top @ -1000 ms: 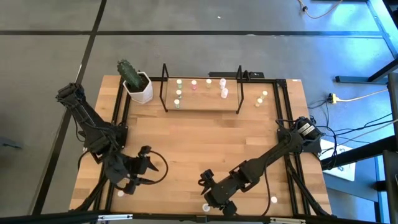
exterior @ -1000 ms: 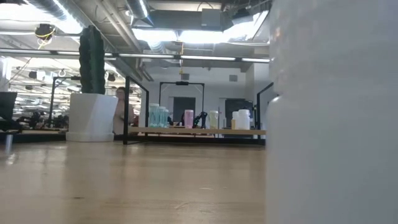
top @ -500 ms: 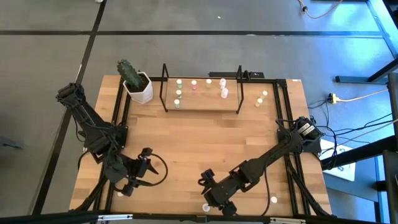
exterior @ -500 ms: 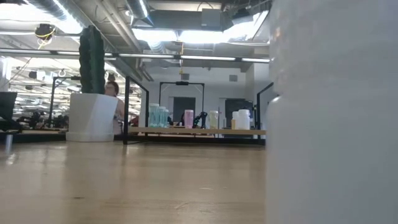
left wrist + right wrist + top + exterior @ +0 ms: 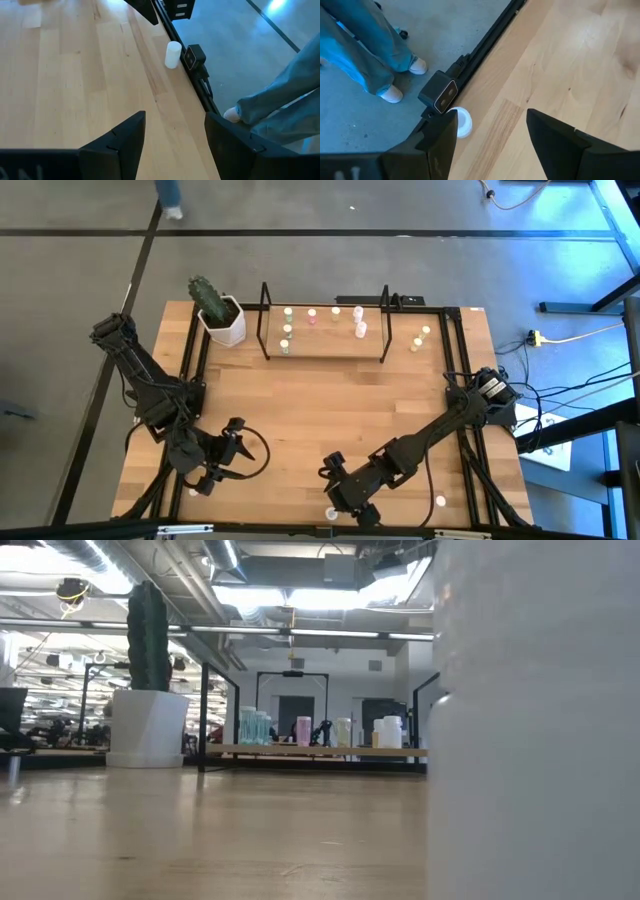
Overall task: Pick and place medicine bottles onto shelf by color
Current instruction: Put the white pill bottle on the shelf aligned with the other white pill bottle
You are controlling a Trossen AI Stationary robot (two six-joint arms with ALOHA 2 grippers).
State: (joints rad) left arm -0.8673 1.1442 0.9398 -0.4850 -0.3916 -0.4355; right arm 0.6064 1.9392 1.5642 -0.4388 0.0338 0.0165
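Several tiny medicine bottles stand upright on the wooden floor of the black wire shelf (image 5: 325, 330) at the table's far edge; the shelf (image 5: 310, 750) also shows in the low view. Two more bottles (image 5: 420, 338) stand to the right of it. A white bottle (image 5: 331, 513) stands at the near edge beside a small black camera (image 5: 194, 56); it shows in the left wrist view (image 5: 173, 54) and the right wrist view (image 5: 461, 121). My left gripper (image 5: 232, 450) hovers open over the near left of the table. My right gripper (image 5: 335, 478) hovers open just short of that white bottle.
A white hexagonal cactus pot (image 5: 222, 320) stands left of the shelf. Other bottles stand near the front edge (image 5: 440, 501) and by the left arm (image 5: 192, 490). One bottle (image 5: 540, 720) fills the low view's right. A person's legs (image 5: 370, 45) stand past the near edge.
Both arms have kept still. A person beyond the table's far edge has walked past the cactus pot toward the left.
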